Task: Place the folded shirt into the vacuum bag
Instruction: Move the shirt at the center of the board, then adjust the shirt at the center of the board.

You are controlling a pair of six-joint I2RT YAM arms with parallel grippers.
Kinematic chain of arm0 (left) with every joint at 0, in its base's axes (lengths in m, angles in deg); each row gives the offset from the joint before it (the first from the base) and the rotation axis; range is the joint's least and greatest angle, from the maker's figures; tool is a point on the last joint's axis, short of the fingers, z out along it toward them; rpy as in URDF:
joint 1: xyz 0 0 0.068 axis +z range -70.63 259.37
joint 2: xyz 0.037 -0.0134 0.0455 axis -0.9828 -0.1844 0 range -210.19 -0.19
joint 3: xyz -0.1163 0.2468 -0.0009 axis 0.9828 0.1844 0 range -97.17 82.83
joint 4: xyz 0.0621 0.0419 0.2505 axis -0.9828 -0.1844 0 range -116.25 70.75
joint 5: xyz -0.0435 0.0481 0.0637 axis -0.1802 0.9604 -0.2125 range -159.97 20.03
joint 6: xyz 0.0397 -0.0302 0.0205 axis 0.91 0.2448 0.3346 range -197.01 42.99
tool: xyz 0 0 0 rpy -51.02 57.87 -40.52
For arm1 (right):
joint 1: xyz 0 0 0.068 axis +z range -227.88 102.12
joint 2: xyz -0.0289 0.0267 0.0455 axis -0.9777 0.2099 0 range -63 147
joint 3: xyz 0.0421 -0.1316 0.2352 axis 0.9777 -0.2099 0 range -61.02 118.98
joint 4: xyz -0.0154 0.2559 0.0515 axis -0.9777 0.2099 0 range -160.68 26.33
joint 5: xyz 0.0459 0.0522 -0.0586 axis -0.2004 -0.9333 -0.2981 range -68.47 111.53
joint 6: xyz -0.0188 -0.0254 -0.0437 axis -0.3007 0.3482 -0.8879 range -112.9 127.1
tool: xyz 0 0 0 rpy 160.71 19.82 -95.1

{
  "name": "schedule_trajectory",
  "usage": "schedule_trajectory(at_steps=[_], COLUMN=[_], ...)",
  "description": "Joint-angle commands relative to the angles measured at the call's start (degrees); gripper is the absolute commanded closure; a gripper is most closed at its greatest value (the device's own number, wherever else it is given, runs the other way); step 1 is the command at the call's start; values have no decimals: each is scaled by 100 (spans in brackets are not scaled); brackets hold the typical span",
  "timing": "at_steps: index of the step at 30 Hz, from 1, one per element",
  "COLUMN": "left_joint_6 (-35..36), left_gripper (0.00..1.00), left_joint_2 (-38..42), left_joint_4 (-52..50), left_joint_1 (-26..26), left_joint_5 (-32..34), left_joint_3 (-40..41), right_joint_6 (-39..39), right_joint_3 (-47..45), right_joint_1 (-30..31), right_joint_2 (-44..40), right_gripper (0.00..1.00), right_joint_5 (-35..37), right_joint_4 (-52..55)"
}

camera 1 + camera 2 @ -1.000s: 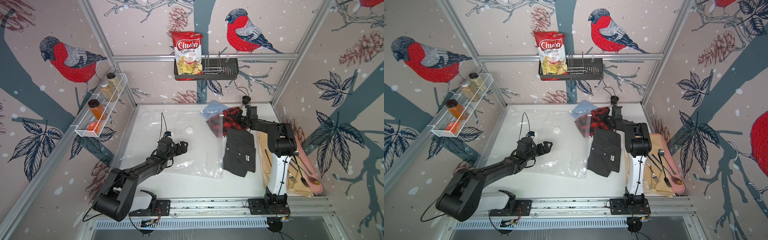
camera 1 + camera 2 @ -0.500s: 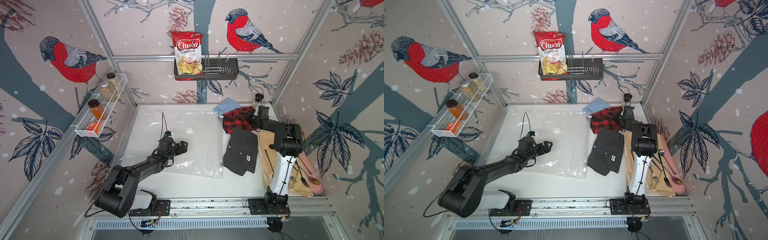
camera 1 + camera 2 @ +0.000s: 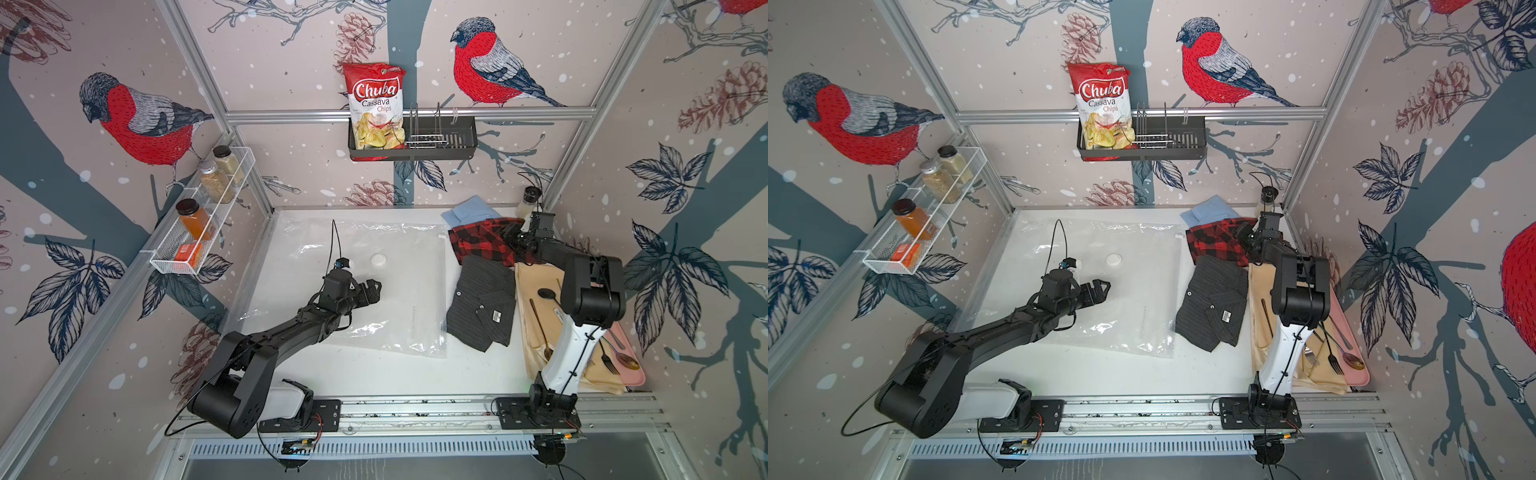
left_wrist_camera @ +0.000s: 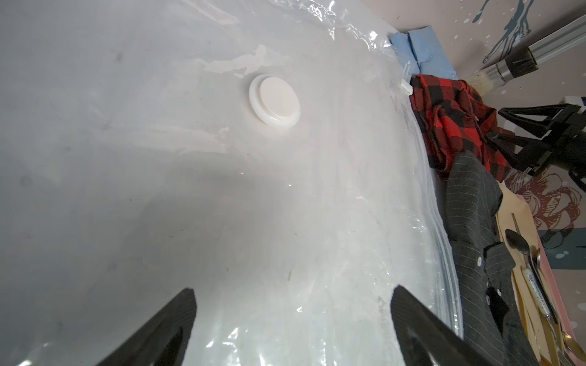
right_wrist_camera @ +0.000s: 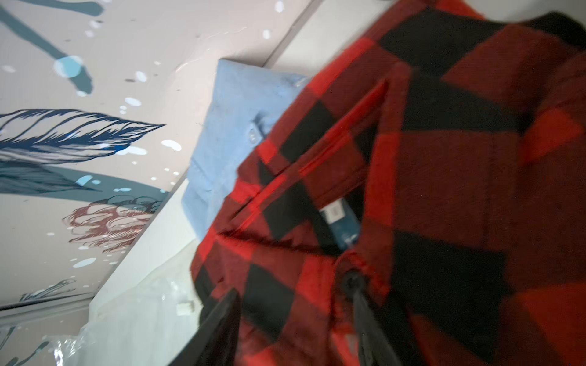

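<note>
Skirting the vacuum bag along its zip edge, striped shirt.

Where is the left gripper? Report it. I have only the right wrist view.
Observer: The left gripper hangs open over the vacuum bag, holding nothing.
Operator: Tell me what's in the bag.
Observer: No shirt shows inside it. Only its white valve stands out on the plastic.
Operator: Name any shirt I can't see.
Observer: A dark striped shirt lies just outside the bag on the right arm's side, nearer the arm bases than the red plaid shirt.
</note>
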Motion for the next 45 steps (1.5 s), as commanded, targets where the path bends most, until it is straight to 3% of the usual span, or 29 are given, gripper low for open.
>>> schedule_trajectory(at_steps=[1,9,17,21,28,33,38,41,45], left_joint_6=[-22,-80,-50,-25,-75,-100,-43,65,195], left_gripper=[4,4,4,4,4,4,4,4,4], left_joint_2=[184,707,674,362,-214,-735,-1114,-1355,-1426], left_joint_4=[-174,-635,-751,-710,-663,-634,-681,-817,-946], left_joint_1=[-106,-796,-1411,-1459,-1718,-2067,-2459,-2561,-2635], left_joint_5=[43,177,534,660,925,1098,1150,1018,1021], left_joint_3=[-77,-243,-206,-392,-851,-1208,-1557,-1779,-1808], right_joint_6=[-309,-516,-125,127,596,567,295,214,-294], right_joint_3=[-361,-1858,-3367,-4259,-5269,-4995,-4607,-4451,-3579], right_joint_1=[198,1240,2334,2532,2551,2550,2337,1858,1649], right_joint_2=[-605,-2328,-3206,-3489,-4519,-5571,-5849,-5405,-4151], right_gripper=[33,26,26,27,29,28,28,34,44], right_joint_5=[72,162,-30,26,978,1035,763,-253,-949], right_joint_4=[243,489,475,395,967,1479,977,218,478])
